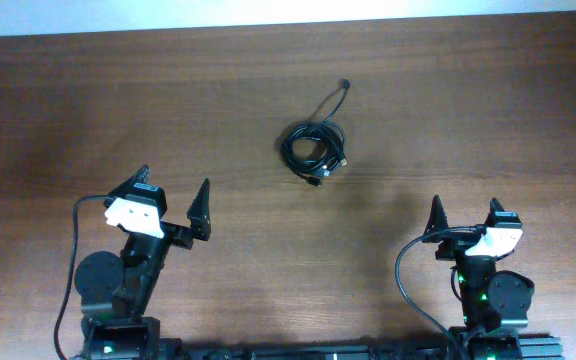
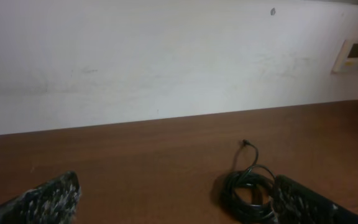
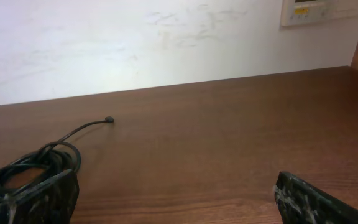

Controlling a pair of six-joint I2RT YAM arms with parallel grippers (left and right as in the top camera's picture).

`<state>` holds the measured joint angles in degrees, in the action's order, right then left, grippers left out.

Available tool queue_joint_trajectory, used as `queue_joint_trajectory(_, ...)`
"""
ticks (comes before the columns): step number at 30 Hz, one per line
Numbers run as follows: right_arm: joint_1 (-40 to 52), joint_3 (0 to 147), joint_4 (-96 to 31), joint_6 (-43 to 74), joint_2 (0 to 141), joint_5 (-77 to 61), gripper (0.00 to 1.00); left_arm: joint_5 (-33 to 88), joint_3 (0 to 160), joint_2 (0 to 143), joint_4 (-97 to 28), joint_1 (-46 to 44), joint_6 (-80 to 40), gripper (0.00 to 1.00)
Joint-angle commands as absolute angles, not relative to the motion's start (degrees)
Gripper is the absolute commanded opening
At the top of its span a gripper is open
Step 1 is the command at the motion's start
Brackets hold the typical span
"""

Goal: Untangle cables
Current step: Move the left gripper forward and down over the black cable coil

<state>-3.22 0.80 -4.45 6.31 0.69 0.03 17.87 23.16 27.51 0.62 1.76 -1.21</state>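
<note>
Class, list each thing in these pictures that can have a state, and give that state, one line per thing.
cables: coiled together in one tangled bundle, lying on the table, one plug end trailing out, touched by neither claw.
left claw: open, empty, apart from the cables.
right claw: open, empty, apart from the cables.

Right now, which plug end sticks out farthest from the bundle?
The plug end on the lone strand trailing clear of the coil; the others sit tight against the coiled cables.
</note>
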Motion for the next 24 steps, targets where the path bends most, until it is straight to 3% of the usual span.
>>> queue_joint_trajectory(1,-3.40,0.32,-4.51,6.96,0.32,0.71,0.99,18.68,24.16,27.49,0.78,2.00,-1.78,0.99)
queue_joint_trajectory(12,-3.40,0.32,-4.51,6.96,0.32,0.71,0.99,18.70,29.50,31.05,-1.10,1.98,-1.78,0.99)
queue_joint_trajectory(24,-3.40,0.32,-4.51,6.96,0.32,0.69,0.99,21.74,46.78,48.56,-18.76,1.98,-1.74,0.99)
